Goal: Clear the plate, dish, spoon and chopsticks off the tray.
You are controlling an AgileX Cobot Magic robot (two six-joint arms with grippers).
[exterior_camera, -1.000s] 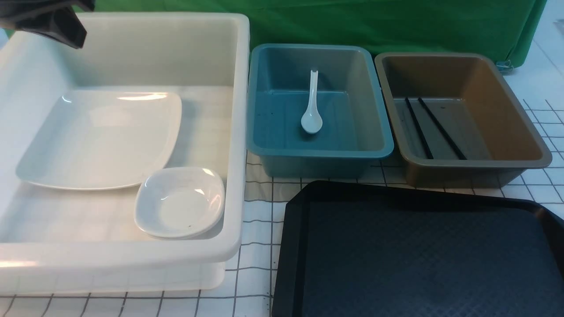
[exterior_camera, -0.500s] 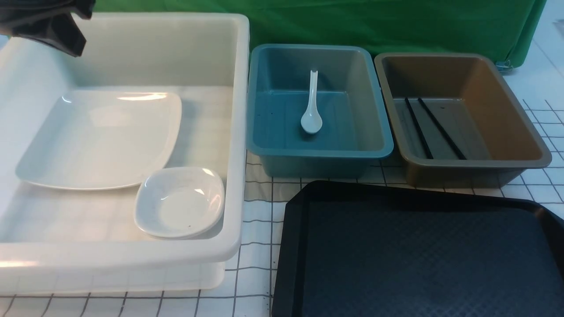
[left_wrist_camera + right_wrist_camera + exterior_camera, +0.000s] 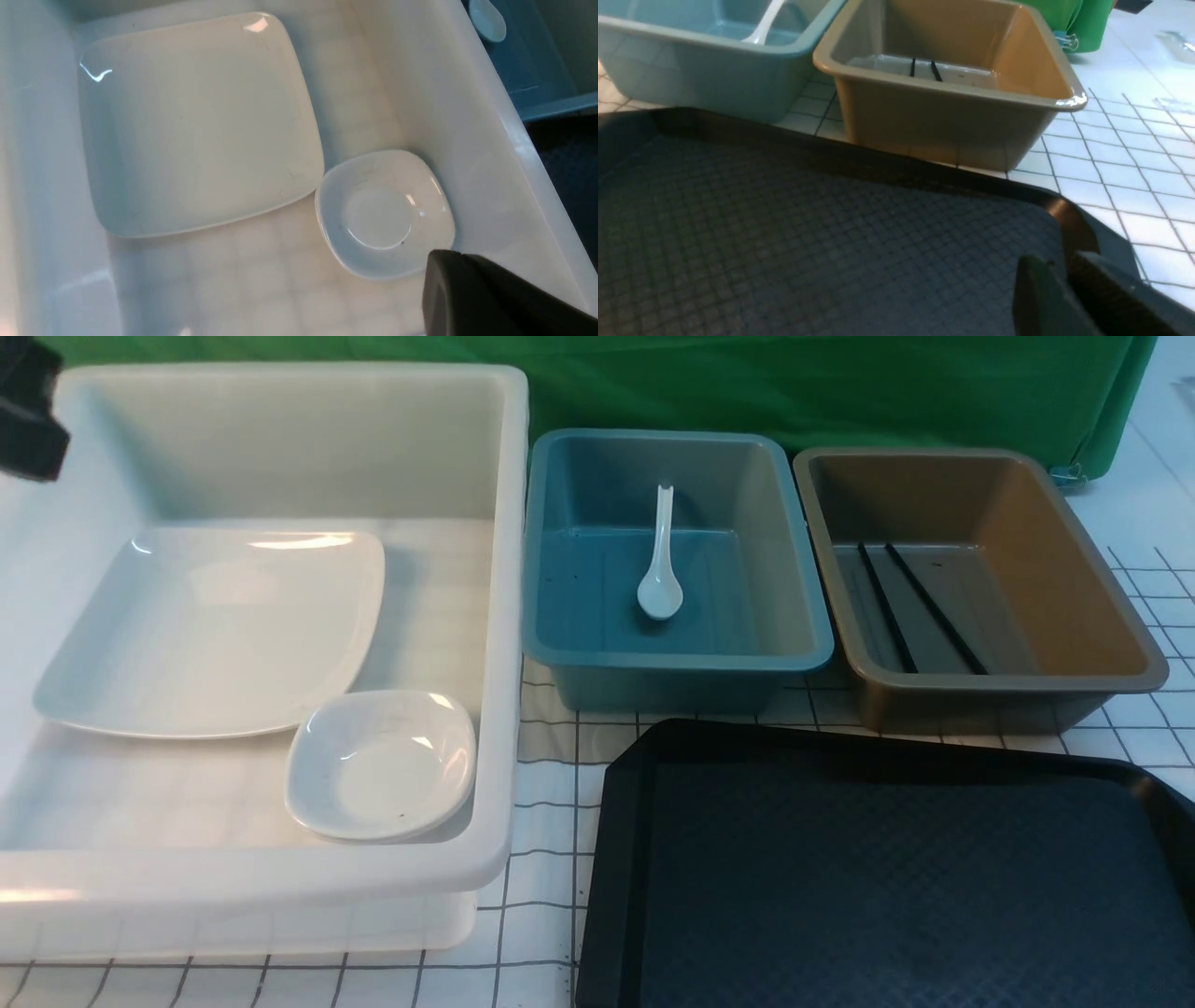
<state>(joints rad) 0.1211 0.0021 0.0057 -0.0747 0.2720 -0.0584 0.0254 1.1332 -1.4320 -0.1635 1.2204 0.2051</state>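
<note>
The black tray (image 3: 887, 896) lies bare at the front right. The large white plate (image 3: 215, 625) and the small white dish (image 3: 383, 765) rest side by side in the white bin (image 3: 509, 616). The spoon (image 3: 660, 569) lies in the blue bin (image 3: 672, 691), and the chopsticks (image 3: 920, 607) lie in the brown bin (image 3: 1102, 616). My left gripper (image 3: 28, 415) hangs at the white bin's far left corner; in its wrist view the left gripper (image 3: 455, 254) is shut and empty, above the dish (image 3: 383, 212). My right gripper (image 3: 1059, 261) hovers over a tray (image 3: 808, 233) corner, its fingers slightly apart and empty.
A green cloth (image 3: 794, 392) hangs behind the bins. The three bins stand in a row at the back, close together, on a white gridded tabletop (image 3: 541, 821). The tray's far rim lies close in front of the blue and brown bins.
My left gripper has drawn away to the left, and only a small part of it still shows at the front view's top-left edge. Plate, dish, spoon and chopsticks have not moved.
</note>
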